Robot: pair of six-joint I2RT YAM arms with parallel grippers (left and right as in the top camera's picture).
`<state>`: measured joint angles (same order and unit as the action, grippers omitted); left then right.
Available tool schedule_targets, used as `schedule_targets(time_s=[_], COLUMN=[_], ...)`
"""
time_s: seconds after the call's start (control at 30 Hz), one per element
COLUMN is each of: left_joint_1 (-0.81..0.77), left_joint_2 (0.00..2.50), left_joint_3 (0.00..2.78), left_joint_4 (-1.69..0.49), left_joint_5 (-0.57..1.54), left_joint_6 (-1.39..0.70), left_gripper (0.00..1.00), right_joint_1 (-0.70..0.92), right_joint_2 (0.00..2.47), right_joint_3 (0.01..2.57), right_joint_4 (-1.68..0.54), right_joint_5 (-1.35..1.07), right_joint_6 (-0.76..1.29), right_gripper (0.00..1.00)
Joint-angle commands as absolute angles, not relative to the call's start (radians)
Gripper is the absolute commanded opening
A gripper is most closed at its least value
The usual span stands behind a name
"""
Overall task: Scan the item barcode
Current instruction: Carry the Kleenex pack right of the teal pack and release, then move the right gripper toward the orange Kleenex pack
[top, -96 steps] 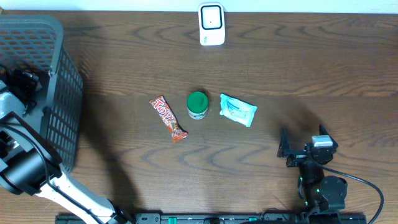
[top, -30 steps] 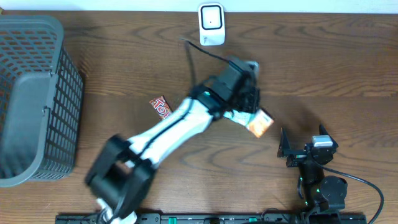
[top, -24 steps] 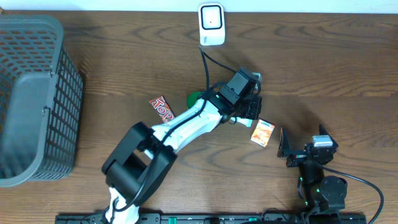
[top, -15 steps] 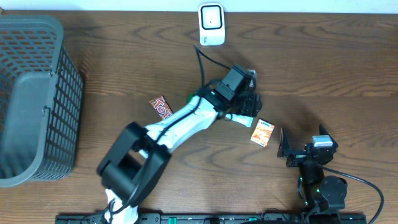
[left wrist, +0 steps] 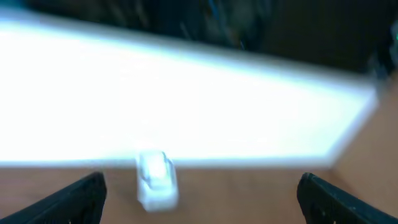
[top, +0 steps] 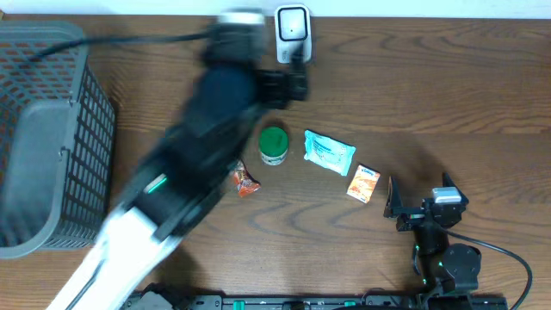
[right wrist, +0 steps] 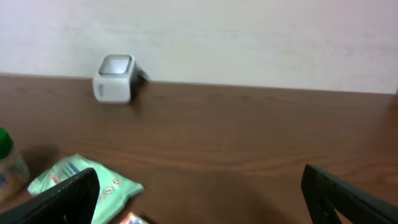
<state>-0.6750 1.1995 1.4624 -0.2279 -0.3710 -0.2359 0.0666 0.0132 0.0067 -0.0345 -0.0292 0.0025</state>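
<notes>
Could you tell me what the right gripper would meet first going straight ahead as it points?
The way looks free: the right gripper faces bare table, with the tissue packet left of its line; beyond, probably the wall.

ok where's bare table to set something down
Widest bare wood: the far right, between the scanner and the right arm. A smaller patch in front of the green-lidded jar, between the two arms. Crowded: the middle row of jar, tissue packet and orange box, and the left arm covers the stretch beside the basket.
</notes>
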Motion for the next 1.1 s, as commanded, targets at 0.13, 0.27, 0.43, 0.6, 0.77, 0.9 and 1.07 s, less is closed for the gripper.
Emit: schedule_targets(time_s=[0.13,0.27,0.43,0.6,0.77,0.9,1.07], left_joint_1=[-0.672,-0.672,-0.672,-0.672,-0.672,-0.672,-0.672], left_joint_2=[0.958,0.859,0.788,0.775,0.775,0.775,0.774], left_joint_3=[1.468,1.468,1.468,1.468,1.468,1.468,1.468], left_joint_4=[-0.181,-0.144,-0.161,-0.247,-0.302,-0.302,-0.302], left_joint_5=[-0.797,-0.832,-0.832,-0.833,-0.832,-0.831,-0.831], left_joint_6=[-0.018,0.065,0.165,0.172,0.172,0.172,0.172], left_gripper=[0.98,0.98,0.98,0.98,0.98,0.98,0.98], right_joint_1=[0.060,0.060,0.060,0.079,0.105,0.105,0.106], right_joint_2=[0.034,0.139,0.444,0.873,1.199,1.364,1.499], right_joint_3=[0.123,0.332,0.696,1.089,1.335,1.347,1.314], right_joint_4=[-0.228,-0.522,-0.767,-1.164,-1.402,-1.407,-1.448], right_joint_5=[-0.290,-0.290,-0.291,-0.299,-0.391,-0.409,-0.271], right_joint_6=[0.131,0.088,0.009,-0.056,-0.069,-0.054,0.223], right_gripper=[0.99,0.99,0.99,0.99,0.99,0.06,0.01])
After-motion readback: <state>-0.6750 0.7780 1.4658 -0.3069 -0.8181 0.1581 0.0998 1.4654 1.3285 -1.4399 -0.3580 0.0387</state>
